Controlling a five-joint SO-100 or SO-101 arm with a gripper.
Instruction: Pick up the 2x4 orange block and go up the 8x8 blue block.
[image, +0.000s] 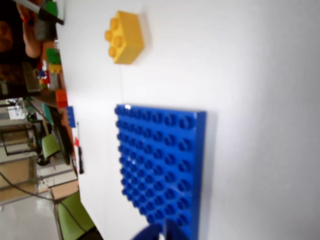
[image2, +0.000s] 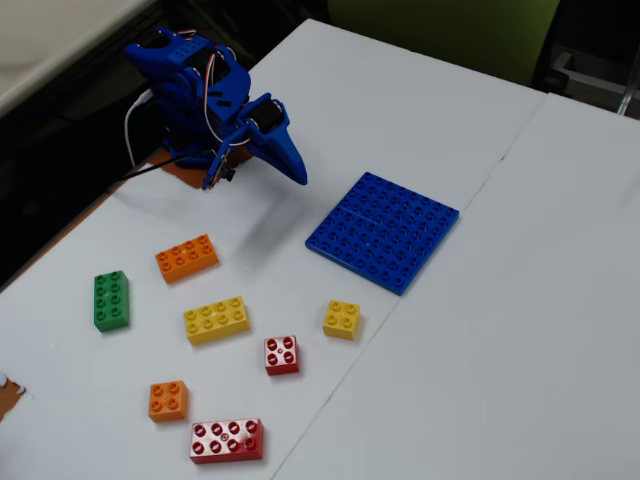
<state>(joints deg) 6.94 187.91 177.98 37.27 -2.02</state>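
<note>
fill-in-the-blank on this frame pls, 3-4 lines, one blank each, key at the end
1. In the fixed view the long orange plastic eight-stud brick lies on the ____, not held.
2. The small square yellow plastic brick has ____ studs.
3. The large flat blue studded plastic plate carries ____ bricks.
4. The long brick nearest the orange one's lower right, beside the green brick, is ____.

Missing words: table; four; no; yellow
</note>
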